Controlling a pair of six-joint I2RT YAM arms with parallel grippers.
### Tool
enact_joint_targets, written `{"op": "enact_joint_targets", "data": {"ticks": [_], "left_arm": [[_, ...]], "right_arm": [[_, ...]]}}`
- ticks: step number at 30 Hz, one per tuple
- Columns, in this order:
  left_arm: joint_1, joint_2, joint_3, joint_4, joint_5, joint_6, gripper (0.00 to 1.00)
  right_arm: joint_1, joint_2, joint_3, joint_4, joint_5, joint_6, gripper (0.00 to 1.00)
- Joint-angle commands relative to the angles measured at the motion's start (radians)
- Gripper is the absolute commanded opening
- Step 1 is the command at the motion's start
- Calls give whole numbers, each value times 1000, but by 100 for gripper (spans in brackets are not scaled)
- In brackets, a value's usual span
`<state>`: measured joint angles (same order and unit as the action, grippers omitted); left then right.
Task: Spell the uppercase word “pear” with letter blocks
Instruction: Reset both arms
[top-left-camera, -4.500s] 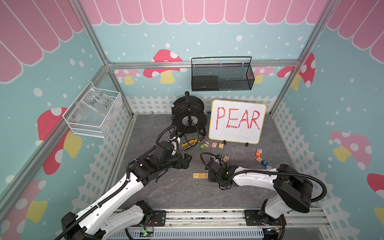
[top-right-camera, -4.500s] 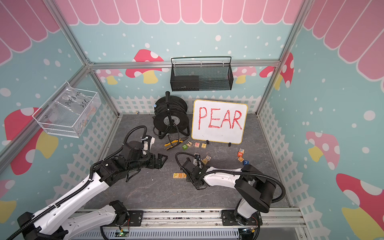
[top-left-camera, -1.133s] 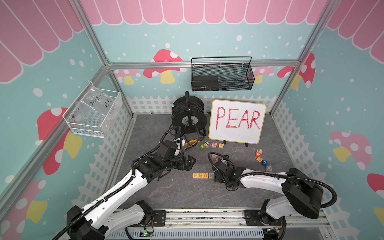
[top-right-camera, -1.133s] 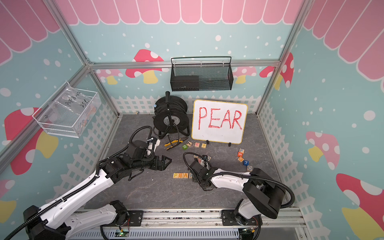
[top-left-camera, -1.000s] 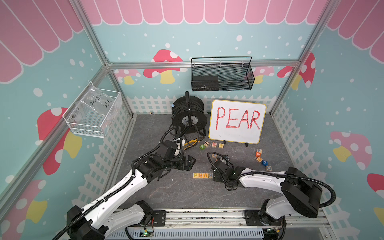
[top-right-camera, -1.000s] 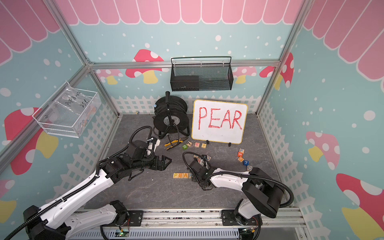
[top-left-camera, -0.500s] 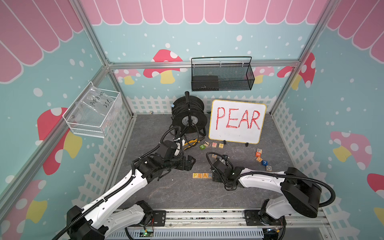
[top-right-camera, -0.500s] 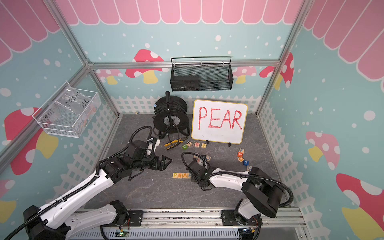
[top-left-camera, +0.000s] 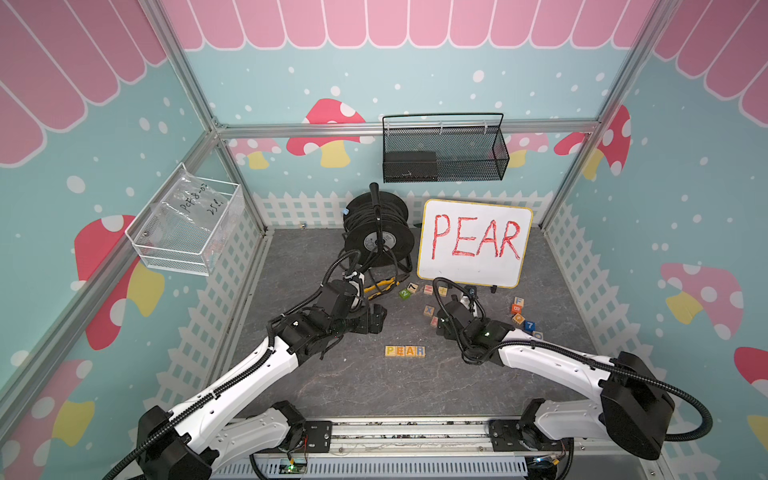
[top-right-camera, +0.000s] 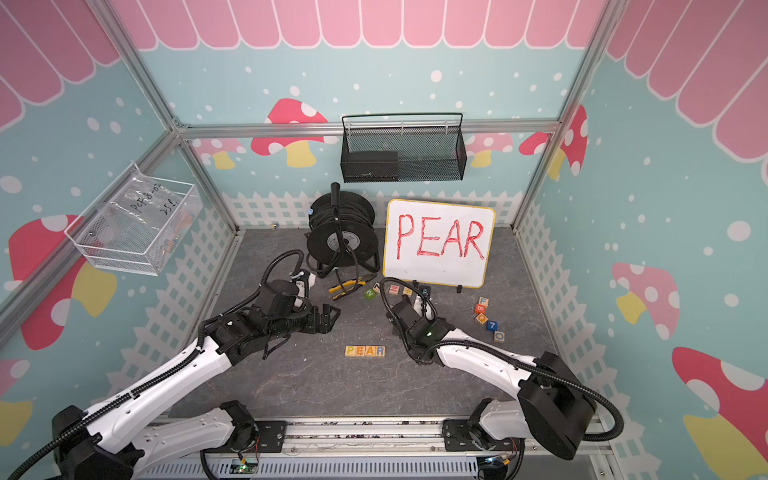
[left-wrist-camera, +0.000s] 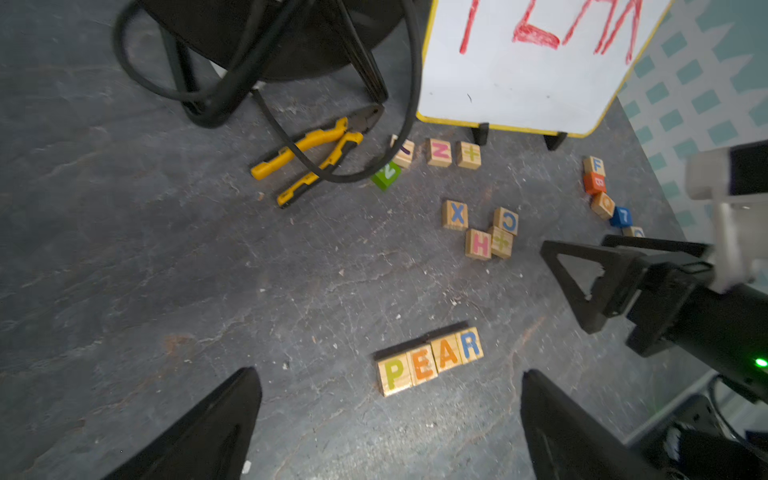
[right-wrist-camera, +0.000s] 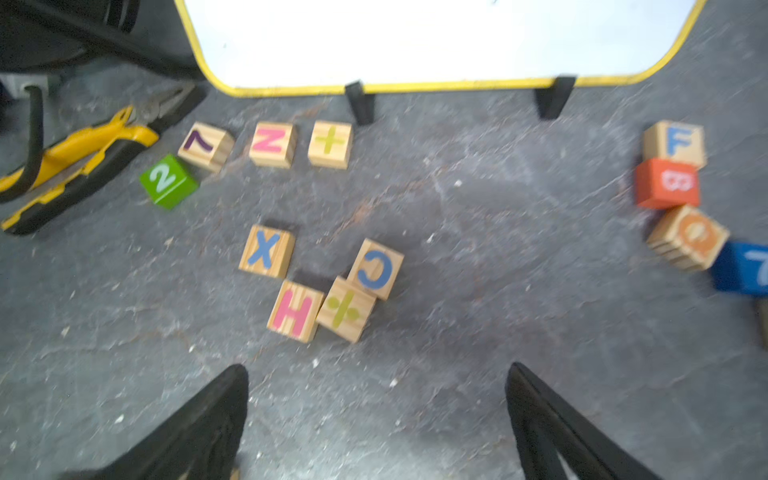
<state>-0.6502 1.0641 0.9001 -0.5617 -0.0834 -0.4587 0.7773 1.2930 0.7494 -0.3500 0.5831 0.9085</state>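
Note:
Four wooden letter blocks (top-left-camera: 405, 351) (top-right-camera: 365, 351) lie touching in one row on the grey floor and read PEAR: yellow P (left-wrist-camera: 394, 374), orange E (left-wrist-camera: 424, 365), orange A (left-wrist-camera: 446, 354), blue R (left-wrist-camera: 470, 345). My left gripper (top-left-camera: 376, 318) (left-wrist-camera: 388, 374) hovers open to the left of and behind the row, with nothing between its fingers. My right gripper (top-left-camera: 439, 327) (right-wrist-camera: 377, 369) is open and empty too. It is off the row, behind its R end, and faces the loose blocks.
Loose blocks X, H, C and a sign block (right-wrist-camera: 324, 282) lie just beyond the right gripper. More blocks (right-wrist-camera: 272, 143) line the whiteboard (top-left-camera: 473, 243) foot, and another group (top-left-camera: 521, 316) lies at the right. Yellow pliers (left-wrist-camera: 307, 160) and a cable reel (top-left-camera: 378, 232) stand behind the left gripper.
My right gripper has opened wide and drawn back from the R end of the row. The row stays in place and reads PEAR. The left arm has barely moved.

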Motion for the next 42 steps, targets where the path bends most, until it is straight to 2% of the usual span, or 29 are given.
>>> {"op": "enact_joint_targets", "data": {"ticks": [1, 5, 8, 11, 17, 21, 24, 31, 32, 36, 38, 40, 42], "left_arm": [[4, -3, -15, 77, -194, -18, 99], [9, 3, -17, 148, -429, -2, 99], [29, 4, -36, 223, -596, 63, 100], [104, 1, -89, 366, -654, 180, 100], [348, -34, -260, 657, -633, 254, 99], [448, -13, -381, 856, -631, 295, 100], [512, 28, -443, 960, -568, 290, 100], [565, 247, -549, 1268, -457, 302, 99], [565, 271, -551, 1319, -474, 316, 99], [579, 325, -540, 1362, -446, 321, 100], [580, 385, -569, 1488, -430, 332, 99], [581, 368, -563, 1447, -389, 335, 99], [582, 383, -568, 1483, -374, 347, 99]], "right_arm": [[-40, -48, 11, 50, 78, -163, 99], [-96, -113, -16, 150, 110, -283, 99], [-144, -165, -40, 223, 140, -383, 99], [-199, -212, -74, 316, 135, -490, 99], [-297, -261, -86, 364, 107, -561, 99], [-314, -291, -110, 363, 101, -557, 99], [-319, -316, -139, 362, 104, -550, 99], [-329, -369, -173, 346, 127, -544, 99], [-329, -375, -169, 322, 127, -532, 99], [-329, -429, -183, 279, 128, -507, 99], [-329, -468, -206, 290, 123, -506, 99], [-330, -498, -231, 316, 115, -521, 99], [-329, -515, -251, 345, 116, -541, 99]]}}
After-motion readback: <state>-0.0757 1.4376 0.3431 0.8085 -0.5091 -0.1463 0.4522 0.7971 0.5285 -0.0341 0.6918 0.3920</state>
